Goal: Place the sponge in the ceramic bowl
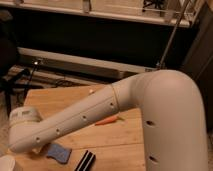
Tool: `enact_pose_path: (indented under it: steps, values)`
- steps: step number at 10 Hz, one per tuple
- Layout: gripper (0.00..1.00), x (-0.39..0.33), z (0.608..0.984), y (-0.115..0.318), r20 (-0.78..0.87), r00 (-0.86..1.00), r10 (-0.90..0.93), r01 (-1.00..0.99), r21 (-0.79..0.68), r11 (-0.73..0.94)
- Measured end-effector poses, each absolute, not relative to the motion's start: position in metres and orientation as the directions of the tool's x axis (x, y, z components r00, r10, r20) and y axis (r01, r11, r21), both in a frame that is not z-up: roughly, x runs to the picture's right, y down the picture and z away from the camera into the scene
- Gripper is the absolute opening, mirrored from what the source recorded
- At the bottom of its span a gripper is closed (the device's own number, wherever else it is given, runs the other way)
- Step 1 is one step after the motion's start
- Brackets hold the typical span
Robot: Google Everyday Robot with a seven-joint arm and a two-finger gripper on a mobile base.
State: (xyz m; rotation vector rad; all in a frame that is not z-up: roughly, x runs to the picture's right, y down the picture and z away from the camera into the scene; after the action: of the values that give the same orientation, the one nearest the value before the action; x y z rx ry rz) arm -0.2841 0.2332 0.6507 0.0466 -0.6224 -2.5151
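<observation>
Wrist [24,127] of the arm at far left hides the gripper (jaws spread wide, nothing seen in them) and the ceramic bowl. Just right, the sponge [59,152] lies flat on the table [60,100], so lifting and placing remain. Black striped block [87,161] and carrot [107,120] lie farther right.

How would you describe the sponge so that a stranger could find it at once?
Start from the wooden table and the big white arm stretched across it; the end effector is out of sight, past the arm's low left end. Just below that arm, near the table's front edge, lies the sponge: flat and light blue, unlike the black striped block beside it.
</observation>
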Motion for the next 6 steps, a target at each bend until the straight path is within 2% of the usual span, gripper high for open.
enact_pose_path:
  steps: [3,6]
  values:
    - [0.75,-0.284,0.655,0.282,0.161,-0.884,-0.439,0.453,0.53,-0.717]
    - [0.75,-0.272,0.669,0.26,0.166,-0.849,-0.502,0.502,0.555,-0.664]
